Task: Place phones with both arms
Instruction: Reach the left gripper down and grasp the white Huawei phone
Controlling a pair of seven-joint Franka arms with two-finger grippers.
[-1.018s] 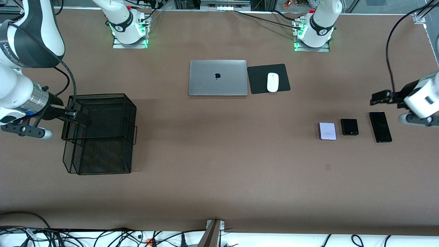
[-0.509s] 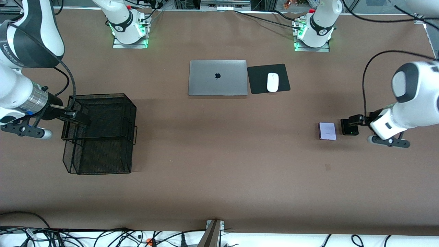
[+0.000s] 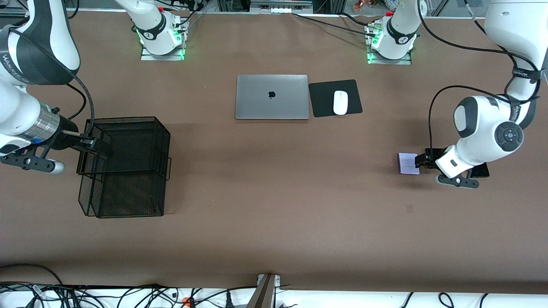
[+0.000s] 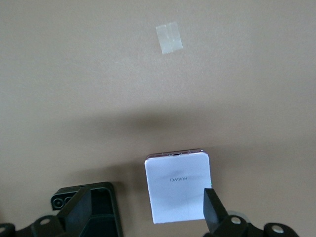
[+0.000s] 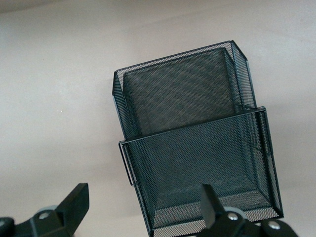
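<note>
Pale-lilac phone (image 3: 408, 163) flat (black phones (image 3: 480, 171) beside)

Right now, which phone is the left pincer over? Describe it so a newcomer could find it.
From the closed silver laptop, go toward the left arm's end of the table and nearer the front camera. There the open left pincer hangs over a small squarish pale-lilac phone; its neighbours are black.

Left white robot arm with dark grey joint bands (image 3: 488, 124): reaches from its base down toward its own end of the table, elbow folded, wrist angled low. Left black two-finger gripper (image 3: 421, 160): close above the tabletop, fingers (image 4: 213, 207) spread wide, nothing between them. Right white robot arm with dark grey joint bands (image 3: 25, 77): waits at its own end of the table, wrist pointing down. Right black two-finger gripper (image 3: 96, 145): raised, fingers (image 5: 208, 202) spread wide, empty.
</note>
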